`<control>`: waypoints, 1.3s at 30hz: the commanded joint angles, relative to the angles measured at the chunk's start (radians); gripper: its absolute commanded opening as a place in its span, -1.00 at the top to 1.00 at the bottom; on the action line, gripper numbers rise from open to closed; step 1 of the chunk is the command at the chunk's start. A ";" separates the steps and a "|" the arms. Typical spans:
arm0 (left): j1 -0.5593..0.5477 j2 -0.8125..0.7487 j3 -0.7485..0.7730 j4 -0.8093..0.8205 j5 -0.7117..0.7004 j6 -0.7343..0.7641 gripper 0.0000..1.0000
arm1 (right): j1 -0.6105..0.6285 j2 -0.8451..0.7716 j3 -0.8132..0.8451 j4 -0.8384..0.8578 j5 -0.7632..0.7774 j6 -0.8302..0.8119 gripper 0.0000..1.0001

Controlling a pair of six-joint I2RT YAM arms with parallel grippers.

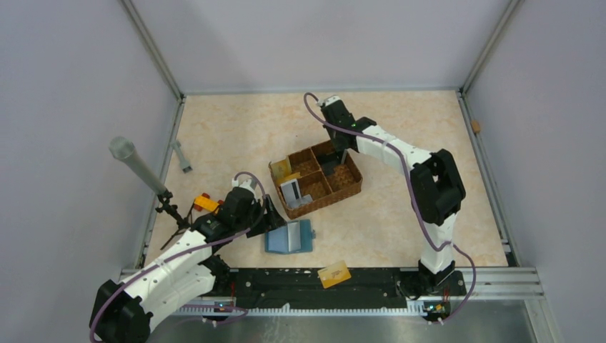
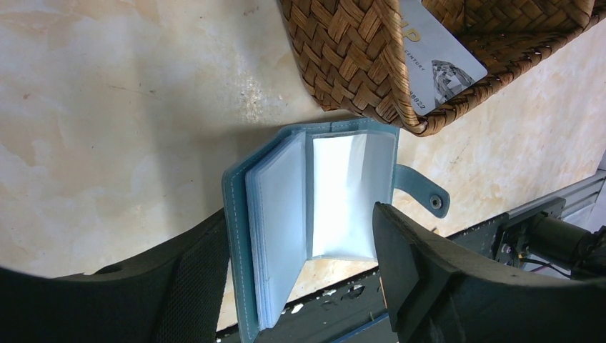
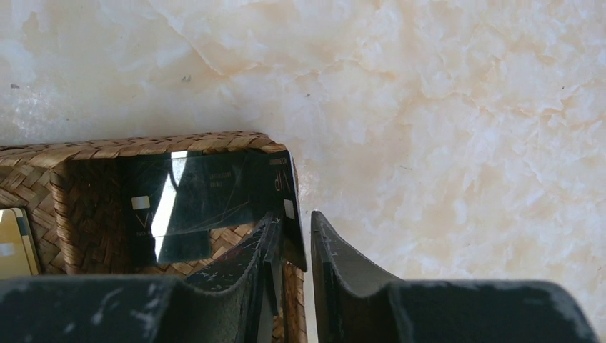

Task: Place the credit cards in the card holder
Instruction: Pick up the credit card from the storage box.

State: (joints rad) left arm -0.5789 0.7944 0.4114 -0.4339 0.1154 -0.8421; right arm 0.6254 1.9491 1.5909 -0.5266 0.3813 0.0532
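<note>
Pale walls [image 1: 300, 43] enclose a marbled table [image 1: 400, 121]. Near-left of the basket [image 1: 350, 187] lies the open holder [image 1: 289, 237], between the left gripper's [image 2: 296, 218] wide-spread jaws. At the basket's far corner the right gripper [image 3: 294, 216] stands narrow about a dark card [image 3: 207, 193], grip unclear.

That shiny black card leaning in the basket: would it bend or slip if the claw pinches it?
The black card looks thin yet keeps flat while leaning in the basket, so it is probably stiff with slight flex. Its mirror-like gloss suggests it could slip in a pinch. It is likely very light.
</note>
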 commanded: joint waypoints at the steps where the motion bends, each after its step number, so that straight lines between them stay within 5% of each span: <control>1: -0.003 0.004 0.038 0.009 0.010 0.010 -0.47 | 0.006 -0.069 0.053 0.005 0.035 -0.011 0.56; 13: -0.003 0.008 0.035 0.012 0.010 0.010 -0.47 | 0.009 -0.099 0.060 0.003 -0.032 0.006 1.00; 39: -0.003 -0.007 0.012 0.031 0.026 -0.008 -0.47 | 0.008 -0.242 0.024 -0.012 -0.169 0.048 1.00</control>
State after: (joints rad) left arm -0.5785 0.8009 0.4118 -0.4335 0.1371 -0.8429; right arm 0.6323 1.7557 1.6047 -0.5400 0.2195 0.0898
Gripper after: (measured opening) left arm 0.735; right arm 0.012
